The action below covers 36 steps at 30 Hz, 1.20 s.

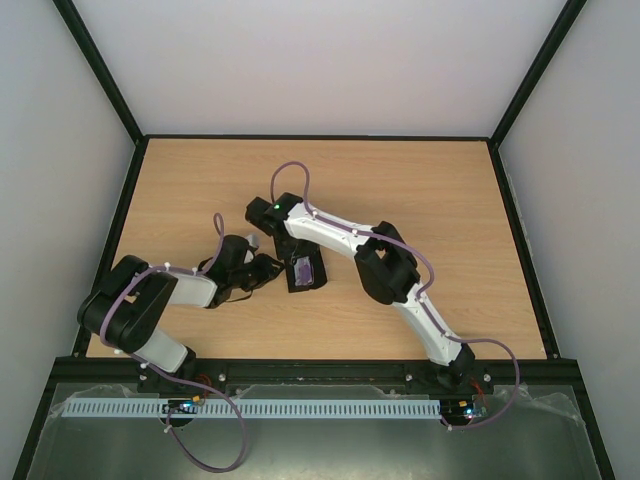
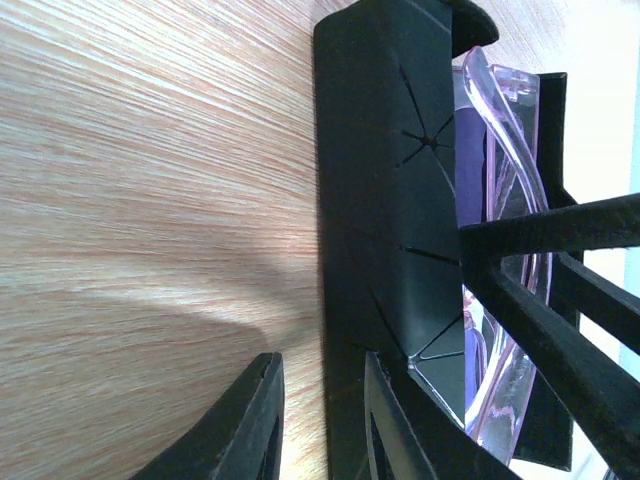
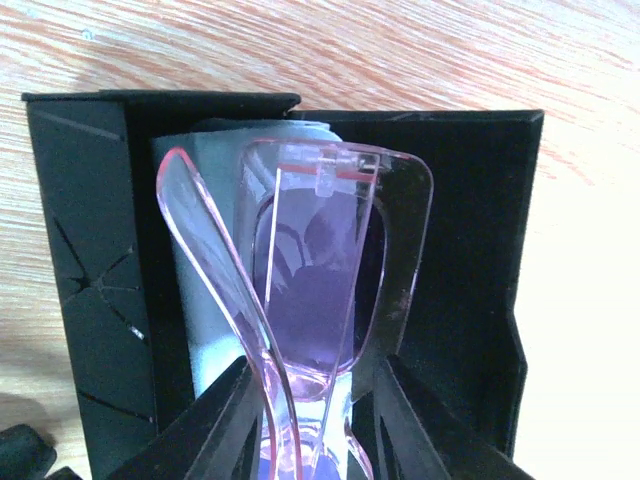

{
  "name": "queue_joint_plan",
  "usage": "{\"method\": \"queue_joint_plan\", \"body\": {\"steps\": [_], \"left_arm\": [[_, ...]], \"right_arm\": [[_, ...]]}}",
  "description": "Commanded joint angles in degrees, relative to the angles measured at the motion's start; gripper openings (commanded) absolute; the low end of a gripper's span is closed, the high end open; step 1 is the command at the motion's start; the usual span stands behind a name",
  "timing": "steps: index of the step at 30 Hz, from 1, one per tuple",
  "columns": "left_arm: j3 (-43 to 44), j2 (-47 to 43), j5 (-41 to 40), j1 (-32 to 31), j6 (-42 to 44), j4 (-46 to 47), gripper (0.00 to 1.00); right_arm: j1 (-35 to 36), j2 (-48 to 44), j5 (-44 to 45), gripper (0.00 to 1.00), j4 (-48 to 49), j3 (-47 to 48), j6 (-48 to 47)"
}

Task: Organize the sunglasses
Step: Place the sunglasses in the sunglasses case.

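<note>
The pink translucent sunglasses point(image 3: 320, 260) are folded and sit between the fingers of my right gripper point(image 3: 315, 365), which is shut on them. They hang inside the open black case point(image 3: 470, 250), over the light blue cloth point(image 3: 200, 300) lining it. In the top view the case point(image 1: 294, 283) lies at mid-table with the sunglasses point(image 1: 303, 270) in it and the right gripper point(image 1: 298, 258) over it. My left gripper point(image 2: 320, 360) is slightly open, astride the case's side wall point(image 2: 390, 200). One finger is over bare wood, apart from the wall. The sunglasses point(image 2: 505, 150) show past that wall.
The wooden table point(image 1: 430, 190) has a black frame around it and white walls on both sides. The two arms meet at the case, with the left gripper point(image 1: 268, 268) just to the case's left. Purple cables run along both arms.
</note>
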Motion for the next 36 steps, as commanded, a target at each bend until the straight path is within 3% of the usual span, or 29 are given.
{"method": "queue_joint_plan", "body": {"steps": [1, 9, 15, 18, 36], "left_arm": [[-0.30, 0.33, -0.98, -0.35, 0.17, -0.92, 0.25], [0.21, -0.68, -1.80, -0.26, 0.61, -3.02, 0.25], [0.16, -4.11, -3.67, 0.53, 1.41, -6.71, 0.25], [0.39, -5.29, -4.71, 1.23, 2.28, -8.79, 0.25], [5.68, 3.22, -5.20, 1.63, 2.97, -8.30, 0.25]], "right_arm": [[0.18, -4.28, 1.33, 0.33, -0.61, 0.64, -0.05], [0.18, -7.32, 1.66, 0.36, -0.74, 1.89, -1.19], [0.14, -7.70, 4.80, 0.15, -0.18, -0.81, -2.34], [0.09, -7.34, 5.94, 0.12, 0.36, -2.64, -2.76], [-0.77, -2.98, 3.90, 0.20, 2.66, -3.61, -6.82]]}}
